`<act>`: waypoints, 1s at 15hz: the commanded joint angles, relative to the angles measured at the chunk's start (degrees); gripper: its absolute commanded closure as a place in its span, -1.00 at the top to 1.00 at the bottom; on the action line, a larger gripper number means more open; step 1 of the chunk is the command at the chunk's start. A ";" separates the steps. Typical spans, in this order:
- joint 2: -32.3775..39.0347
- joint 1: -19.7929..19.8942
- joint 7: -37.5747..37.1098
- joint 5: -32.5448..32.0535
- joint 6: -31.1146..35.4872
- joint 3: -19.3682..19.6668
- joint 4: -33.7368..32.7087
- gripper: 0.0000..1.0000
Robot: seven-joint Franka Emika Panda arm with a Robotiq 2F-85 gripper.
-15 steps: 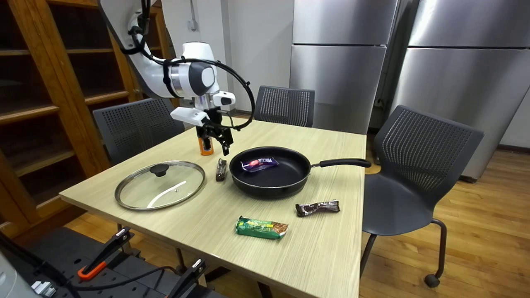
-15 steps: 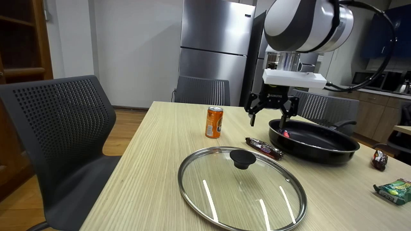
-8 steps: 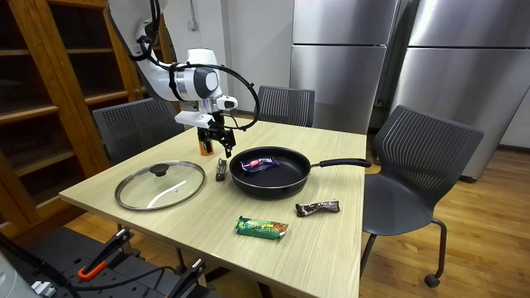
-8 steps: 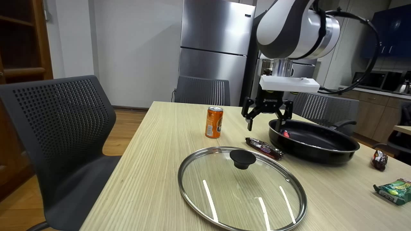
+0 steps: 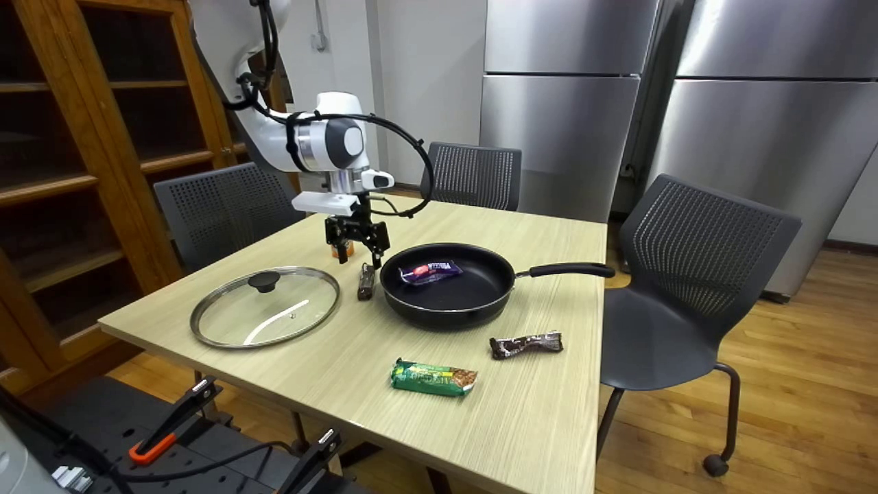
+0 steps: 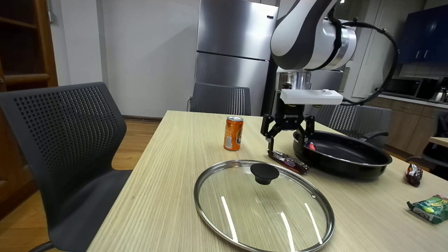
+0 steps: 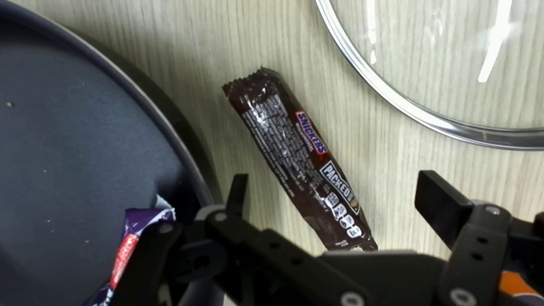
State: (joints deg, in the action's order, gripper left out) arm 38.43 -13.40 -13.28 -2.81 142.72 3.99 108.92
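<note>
Snickers bar [image 7: 297, 161]: it lies on the table [image 5: 343, 370] below the claw [image 6: 286, 148], between its fingers [image 7: 444, 204] in the wrist view, with most of its length reaching out ahead of them. The claw is spread wide and holds nothing; a strip of table shows between the bar and each finger. The bar should be light, with a fairly firm filling inside a thin, glossy film that could slip; too hard a squeeze would probably dent it. The full middle, taken across the narrow width, looks the best hold; the crimped end would likely fold. It lies aslant to the line on which the fingers close, so it may pivot if pinched.

Just beside one finger is the frying pan [image 7: 76, 140], with a purple packet [image 5: 430, 272] inside. Ahead of the other finger lies the glass lid [image 5: 267, 309], and behind that same finger stands the orange can [image 6: 233, 133]. Well apart from the claw, on the pan's side, are a second brown bar [image 5: 526, 344] and a green packet [image 5: 433, 378].

Against a second ago, the claw is lower and nearer the Snickers bar, just as widely spread; in an exterior view one fingertip now overlaps the bar's end, where a gap showed. The things on the table lie as they did.
</note>
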 commanded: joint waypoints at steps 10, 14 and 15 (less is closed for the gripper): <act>6.41 1.92 2.88 -0.43 -7.75 -2.21 -9.35 1.00; 7.49 2.08 3.07 -0.35 -8.72 -2.56 -10.78 1.00; 7.71 2.13 3.17 -0.33 -8.91 -2.67 -11.07 1.00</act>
State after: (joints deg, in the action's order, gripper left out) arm 45.05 -12.83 -11.77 -2.82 136.64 2.92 100.63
